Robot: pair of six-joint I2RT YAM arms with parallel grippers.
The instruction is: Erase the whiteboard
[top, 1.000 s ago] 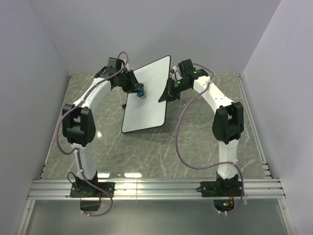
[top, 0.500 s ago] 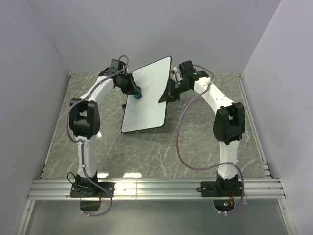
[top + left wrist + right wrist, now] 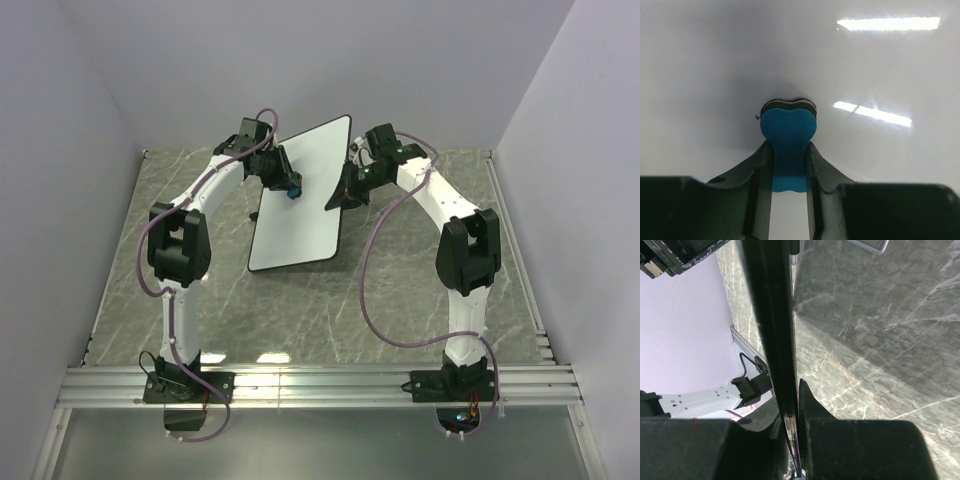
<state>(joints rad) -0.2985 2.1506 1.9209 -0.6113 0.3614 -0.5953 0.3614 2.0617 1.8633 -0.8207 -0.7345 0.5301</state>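
The whiteboard (image 3: 300, 205) is propped up tilted over the table's middle back, and its white face carries no marks that I can see. My right gripper (image 3: 343, 192) is shut on its right rim, which runs edge-on as a black strip (image 3: 771, 330) between the jaws in the right wrist view. My left gripper (image 3: 290, 186) is shut on a small blue eraser (image 3: 788, 135). The eraser's dark felt tip presses against the glossy board surface (image 3: 865, 65) near the upper left of the board.
The grey marble tabletop (image 3: 400, 290) spreads around the board. Pale walls close in the left, right and back sides. An aluminium rail (image 3: 320, 385) with both arm bases runs along the near edge. Purple cables hang from both arms.
My left gripper with the eraser shifted slightly left and down, then moved right and slightly up across the board's upper left. The right gripper and the board stayed still.
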